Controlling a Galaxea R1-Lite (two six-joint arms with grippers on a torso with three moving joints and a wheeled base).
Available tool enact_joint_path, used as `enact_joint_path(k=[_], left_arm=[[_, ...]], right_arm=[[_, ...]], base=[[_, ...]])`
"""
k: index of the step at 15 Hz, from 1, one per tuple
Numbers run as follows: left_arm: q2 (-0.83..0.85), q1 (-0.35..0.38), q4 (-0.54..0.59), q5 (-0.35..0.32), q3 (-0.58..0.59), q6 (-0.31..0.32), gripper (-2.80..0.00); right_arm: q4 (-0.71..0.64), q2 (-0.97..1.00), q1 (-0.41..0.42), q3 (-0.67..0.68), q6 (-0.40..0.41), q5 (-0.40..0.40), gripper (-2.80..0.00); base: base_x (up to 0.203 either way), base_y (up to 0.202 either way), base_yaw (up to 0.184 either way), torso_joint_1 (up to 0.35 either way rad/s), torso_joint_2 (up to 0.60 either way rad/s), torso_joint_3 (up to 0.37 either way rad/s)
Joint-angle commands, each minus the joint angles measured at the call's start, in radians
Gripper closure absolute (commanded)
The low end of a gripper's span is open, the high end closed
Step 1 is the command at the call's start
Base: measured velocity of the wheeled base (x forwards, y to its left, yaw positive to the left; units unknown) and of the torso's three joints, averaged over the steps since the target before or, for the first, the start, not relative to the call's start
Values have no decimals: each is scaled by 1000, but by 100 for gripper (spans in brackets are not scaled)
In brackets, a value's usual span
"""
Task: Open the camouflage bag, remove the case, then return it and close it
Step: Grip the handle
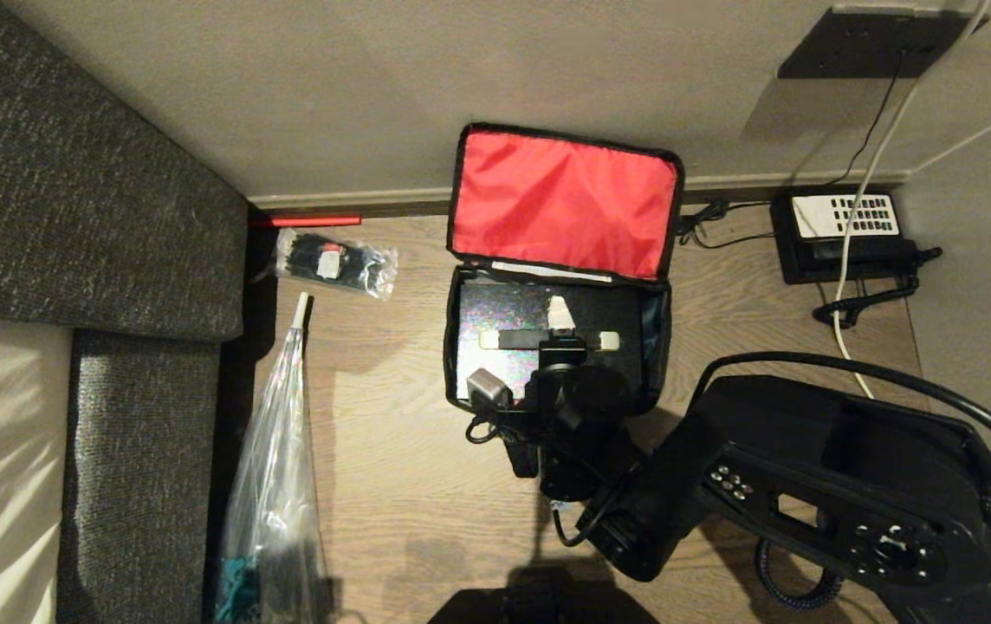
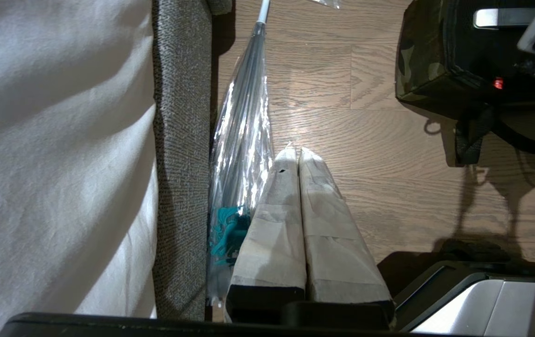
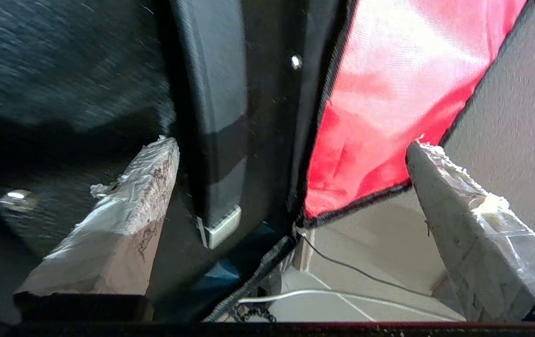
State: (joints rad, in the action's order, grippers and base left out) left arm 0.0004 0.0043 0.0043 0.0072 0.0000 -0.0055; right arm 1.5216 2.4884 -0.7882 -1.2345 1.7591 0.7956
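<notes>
Wood floor (image 1: 391, 485), sparkly rigid case (image 1: 513, 321), soft camo bag (image 1: 565, 199)

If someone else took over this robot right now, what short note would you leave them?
Right gripper: open, over the case's handle, holding nothing.
Left gripper: shut, parked high beside the sofa.
Camouflage bag: on the floor by the wall, red-lined lid flipped up.
Case: lying inside the bag.
Done: bag opened.
Left: whether the case has already been out is not visible; the lid needs closing.
</notes>
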Motion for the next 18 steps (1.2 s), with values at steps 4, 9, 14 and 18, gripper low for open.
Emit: enact_joint_path(k=[4, 9, 14, 18], left_arm=[[0, 0, 0, 0, 3, -1, 0], [0, 0, 0, 0, 3, -1, 0], [0, 0, 0, 0, 3, -7, 0], [0, 0, 0, 0, 3, -5, 0]], right_arm=[[8, -42, -1, 36, 8, 34, -280], [8, -70, -1, 60, 4, 36, -280], [8, -66, -5, 59, 1, 36, -280], [8, -60, -6, 45, 1, 36, -280]], base=[[0, 0, 0, 0, 0, 0], [0, 0, 0, 0, 0, 0], [0, 0, 0, 0, 0, 0], [0, 0, 0, 0, 0, 0]])
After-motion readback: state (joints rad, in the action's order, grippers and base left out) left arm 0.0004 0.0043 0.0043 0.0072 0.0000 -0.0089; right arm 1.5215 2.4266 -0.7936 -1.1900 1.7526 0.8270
